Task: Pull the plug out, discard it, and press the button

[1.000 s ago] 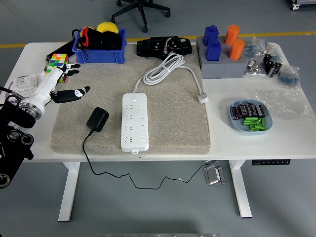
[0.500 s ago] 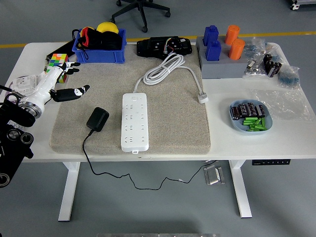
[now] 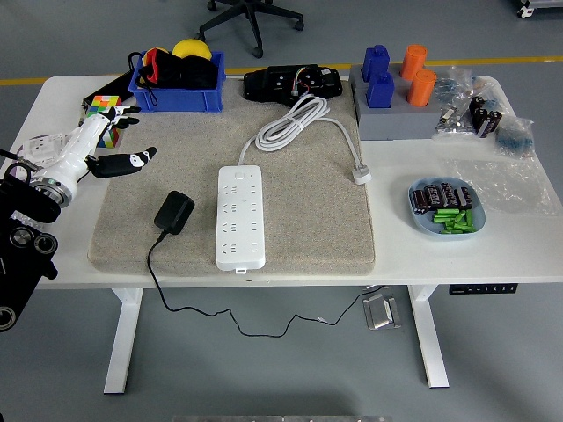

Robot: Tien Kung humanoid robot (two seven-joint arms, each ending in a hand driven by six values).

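On the counter [image 3: 493, 251], a grey mat [image 3: 308, 220] carries the white strip [image 3: 240, 217]. Just left of the strip lies the black plug [image 3: 174, 212], unplugged. Left hand [image 3: 92, 149] hovers at the mat's left edge, fingers [image 3: 132, 160] spread, holding nothing.

A robotics lab or workshop is showing here: a white bench [image 3: 413, 255] is standing on a grey painted floor [image 3: 290, 369] with a yellow line [image 3: 493, 61], an office chair base [image 3: 251, 18] is sitting behind, and parts bins [image 3: 176, 88] are crowding the bench.
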